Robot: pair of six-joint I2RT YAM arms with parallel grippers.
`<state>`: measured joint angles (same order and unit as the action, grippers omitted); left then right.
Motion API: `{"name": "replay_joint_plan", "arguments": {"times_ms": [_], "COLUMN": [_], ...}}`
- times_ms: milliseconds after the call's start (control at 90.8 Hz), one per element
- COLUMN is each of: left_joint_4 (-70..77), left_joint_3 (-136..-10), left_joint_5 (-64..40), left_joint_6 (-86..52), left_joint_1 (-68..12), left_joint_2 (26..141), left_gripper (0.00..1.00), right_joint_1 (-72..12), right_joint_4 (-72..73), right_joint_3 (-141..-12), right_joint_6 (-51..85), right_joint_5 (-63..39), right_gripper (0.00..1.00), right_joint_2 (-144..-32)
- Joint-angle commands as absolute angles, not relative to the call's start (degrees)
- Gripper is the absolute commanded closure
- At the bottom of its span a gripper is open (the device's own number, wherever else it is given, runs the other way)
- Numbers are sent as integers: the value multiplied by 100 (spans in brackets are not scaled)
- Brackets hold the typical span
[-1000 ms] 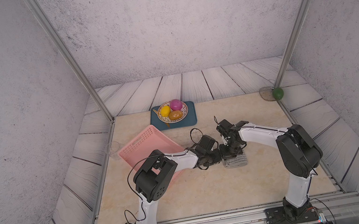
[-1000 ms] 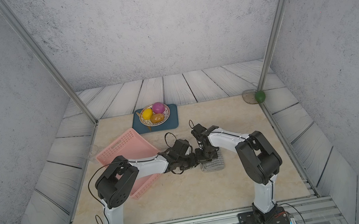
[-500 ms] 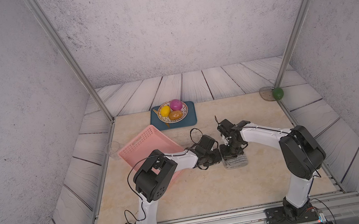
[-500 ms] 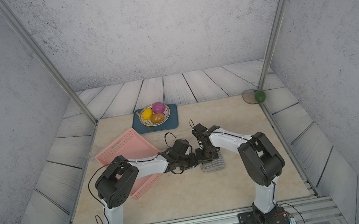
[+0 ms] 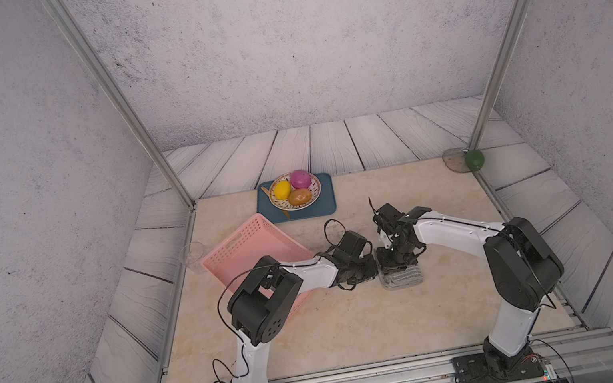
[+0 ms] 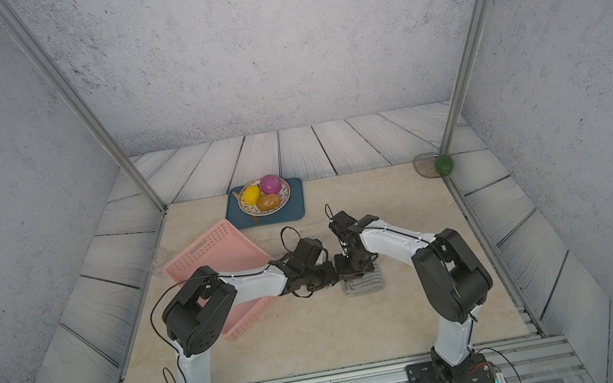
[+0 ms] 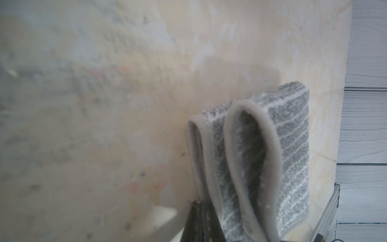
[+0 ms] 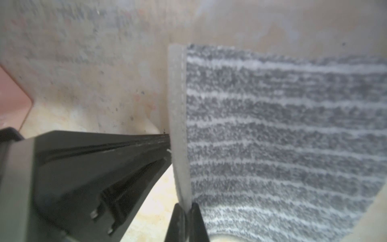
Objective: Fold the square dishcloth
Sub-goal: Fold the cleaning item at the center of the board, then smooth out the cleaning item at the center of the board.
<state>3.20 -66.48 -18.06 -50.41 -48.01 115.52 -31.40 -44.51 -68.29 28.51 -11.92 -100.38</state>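
A soft grey square dishcloth with thin white stripes (image 5: 405,278) lies doubled up at mid-table, right of a pink perforated plastic basket (image 5: 237,243). The left gripper (image 5: 375,271) and right gripper (image 8: 185,209) both pinch its left hem. The cloth's length runs rightward from them.

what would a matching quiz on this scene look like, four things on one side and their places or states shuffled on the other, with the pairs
Things:
1 square dishcloth
2 pink basket
3 green ball
4 patterned bowl

Places or states:
a on the blue tray, holding three fruits
b beside the far right frame post
c pinched by the left gripper and the right gripper
d partly hidden under the left arm

Pairs: 1-c, 2-d, 3-b, 4-a
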Motion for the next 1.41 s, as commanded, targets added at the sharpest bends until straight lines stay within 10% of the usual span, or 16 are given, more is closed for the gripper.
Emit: {"name": "replay_joint_plan", "arguments": {"times_ms": [0,859,1398], "left_joint_4": [102,-431,-1395], "left_joint_3": [-6539,-6514,-7561], "left_joint_5": [-1758,-1071,-543], "left_joint_6": [-5028,-4643,-3067], "left_joint_1": [-4764,-4755,-5385], "left_joint_2": [11641,10892,10654], "left_gripper": [100,100,100], "right_joint_1": [-3157,-3162,-2755], "right_joint_4": [-4492,-4545,-4590], "right_joint_3": [-6751,-6934,-6161], "right_joint_6": [2796,2817,3240], "right_joint_5": [-1286,-1269,-50], "right_gripper": [100,75,84], "right_joint_2": [-10100,-9736,-8454]}}
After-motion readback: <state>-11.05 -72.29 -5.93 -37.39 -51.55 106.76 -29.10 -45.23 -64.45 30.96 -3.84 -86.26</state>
